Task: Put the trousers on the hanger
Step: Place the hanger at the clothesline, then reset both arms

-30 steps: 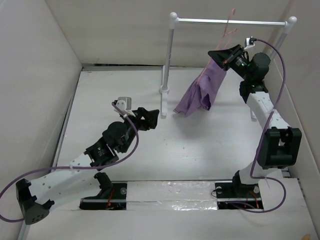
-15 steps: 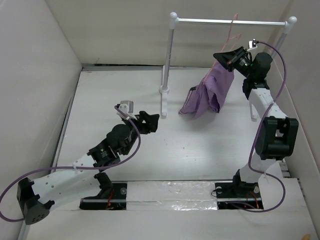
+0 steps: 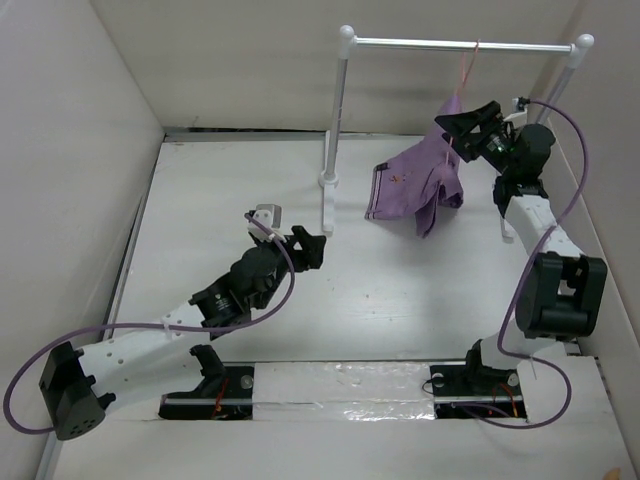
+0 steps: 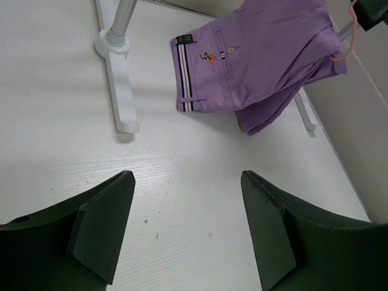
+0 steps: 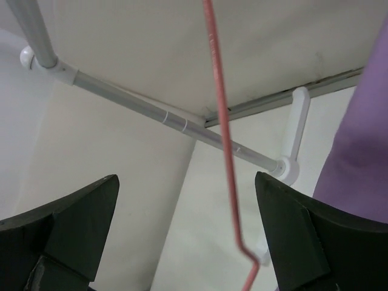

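Observation:
The lilac trousers (image 3: 420,182) hang draped over the thin pink hanger (image 3: 467,68), whose hook reaches up to the silver crossbar (image 3: 440,44). Their striped waistband (image 4: 183,76) points left, above the table. My right gripper (image 3: 462,122) is open just right of the trousers' top. In the right wrist view the hanger wire (image 5: 221,121) runs between the wide-apart fingers of that gripper (image 5: 187,177) without touching them, and purple trousers cloth (image 5: 364,157) fills the right edge. My left gripper (image 3: 310,245) is open and empty, well above the table; in its wrist view the gripper (image 4: 187,176) faces the trousers (image 4: 260,54).
The rack's white left post (image 3: 336,120) and its foot (image 4: 118,79) stand between my left gripper and the trousers. The right post (image 3: 570,70) rises close to the right wall (image 3: 610,150). White walls box in the table on three sides.
My right gripper has opened and let go of the hanger, which now hangs at the crossbar with the trousers. The trousers shifted slightly right. The left arm advanced slightly to the right.

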